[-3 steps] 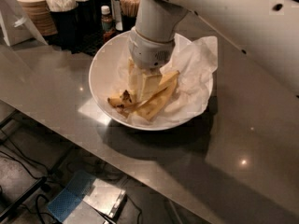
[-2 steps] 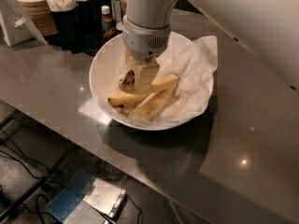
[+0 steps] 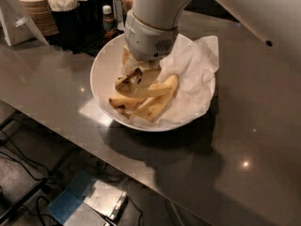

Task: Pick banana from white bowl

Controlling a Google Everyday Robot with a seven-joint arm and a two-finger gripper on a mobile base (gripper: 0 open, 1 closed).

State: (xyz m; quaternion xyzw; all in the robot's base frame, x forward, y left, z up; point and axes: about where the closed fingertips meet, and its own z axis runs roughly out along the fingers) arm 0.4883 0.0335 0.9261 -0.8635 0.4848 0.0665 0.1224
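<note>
- Grey glossy countertop is filling most of the view and catching small spots of light.
- Along its far edge, dark containers are standing beside a stack of tan paper bowls and a small bottle.
- The white bowl is sitting on the countertop, with crumpled white paper lining it and spilling over its right rim.
- Bananas, yellow with brown spots, are lying in the middle of the bowl, partly on the paper.
- The white arm is reaching down from above, placing the gripper inside the bowl, right against one banana's upper end.
- The gripper is clasping that banana.
- Below the counter's edge, cables and a blue and silver device are lying on the floor.
</note>
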